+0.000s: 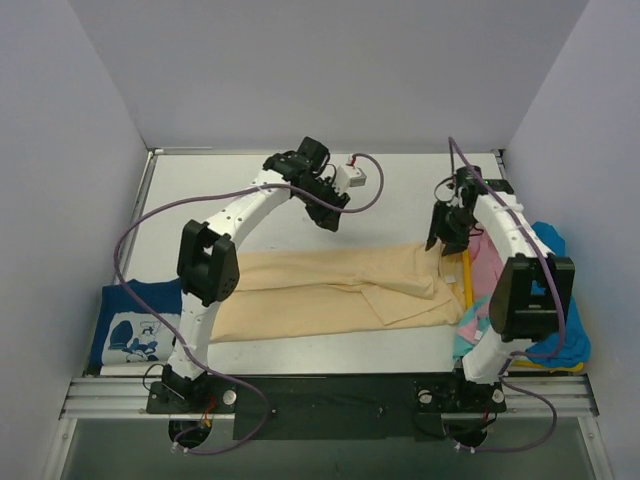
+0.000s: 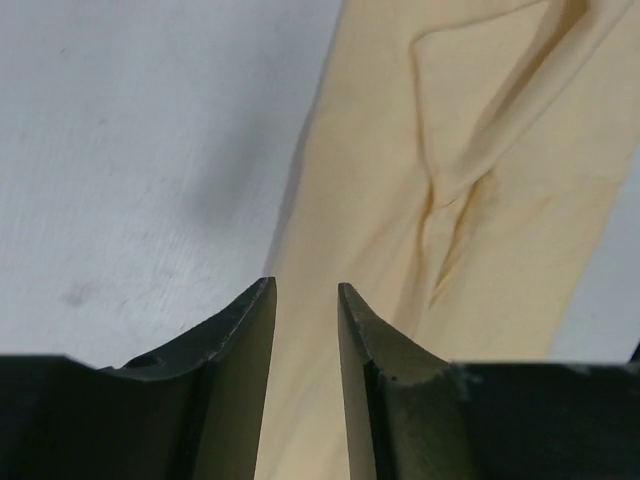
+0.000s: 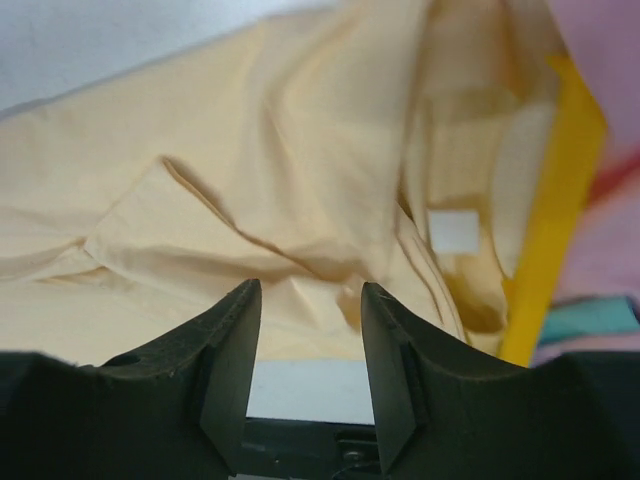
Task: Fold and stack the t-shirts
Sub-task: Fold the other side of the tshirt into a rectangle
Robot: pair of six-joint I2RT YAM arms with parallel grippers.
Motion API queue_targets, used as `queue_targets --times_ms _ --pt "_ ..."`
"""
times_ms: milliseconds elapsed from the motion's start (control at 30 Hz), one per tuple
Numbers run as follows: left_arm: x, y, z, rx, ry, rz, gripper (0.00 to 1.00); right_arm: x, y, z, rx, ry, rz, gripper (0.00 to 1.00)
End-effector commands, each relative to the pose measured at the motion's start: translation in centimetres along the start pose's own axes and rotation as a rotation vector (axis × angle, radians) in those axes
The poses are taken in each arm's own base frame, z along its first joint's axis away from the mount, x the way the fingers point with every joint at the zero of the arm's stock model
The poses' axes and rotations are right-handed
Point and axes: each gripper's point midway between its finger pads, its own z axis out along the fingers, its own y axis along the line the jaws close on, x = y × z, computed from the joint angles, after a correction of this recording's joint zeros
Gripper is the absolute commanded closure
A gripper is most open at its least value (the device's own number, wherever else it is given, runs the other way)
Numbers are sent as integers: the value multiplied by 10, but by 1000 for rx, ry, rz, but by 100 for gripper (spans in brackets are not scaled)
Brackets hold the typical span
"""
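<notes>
As seen from above, the tan t-shirt [image 1: 330, 290] lies half-folded across the middle of the desk [image 1: 400, 190]. The navy t-shirt [image 1: 135, 335] sits at the near-left corner, evidently set aside.

Left wrist: left pincer [image 2: 305, 290] open and empty over the shirt's edge.

Right wrist: right pincer [image 3: 310, 290] open and empty beside the collar, likely placed for the next fold.

Open across the back of the desk [image 1: 410, 190] behind the tan t-shirt [image 1: 320, 295], shut in only by walls [image 1: 60, 150] left, back and right. Covered through the middle by that t-shirt, spread from left arm [image 1: 215, 265] to right arm [image 1: 530, 290], left hand [image 1: 330, 222] and right hand [image 1: 437, 243] hanging well apart over its far edge. Crowded at the near corners by the navy t-shirt [image 1: 135, 298] on the left and the pile of t-shirts [image 1: 572, 340] under the right arm.
</notes>
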Motion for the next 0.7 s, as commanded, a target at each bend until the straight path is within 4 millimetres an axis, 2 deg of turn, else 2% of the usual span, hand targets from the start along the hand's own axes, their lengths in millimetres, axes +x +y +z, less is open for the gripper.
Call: queue_targets --times_ms 0,33,67,100,133,233,367,433,500,533,567,667 --pt "-43 -45 33 160 -103 -99 62 48 -26 -25 -33 10 198 61" --pt "-41 -51 45 177 -86 -126 62 60 -27 -17 -52 27 207 61" --pt "-47 -63 51 192 -89 -112 63 64 -21 -22 -101 15 208 60" --pt "-44 -67 61 199 -72 -133 63 70 -20 -16 -121 16 212 59" --pt "-44 -77 69 208 -60 -128 63 71 -19 -14 -137 20 223 59" --pt "-33 -85 92 209 -24 -177 62 72 -20 3 -143 38 269 59" --pt "-29 -105 107 226 0 -148 62 75 -16 20 -177 51 301 63" --pt "-30 -116 108 236 6 -120 62 80 -22 29 -147 71 309 68" --pt "-26 -125 113 242 20 -110 62 85 -20 31 -158 89 311 83" --pt "-24 -125 114 239 25 -108 62 90 -19 32 -162 100 313 93" --pt "-20 -127 116 236 38 -98 62 91 -18 29 -172 92 314 98" --pt "-15 -130 117 237 51 -91 62 116 -19 23 -156 122 339 100"
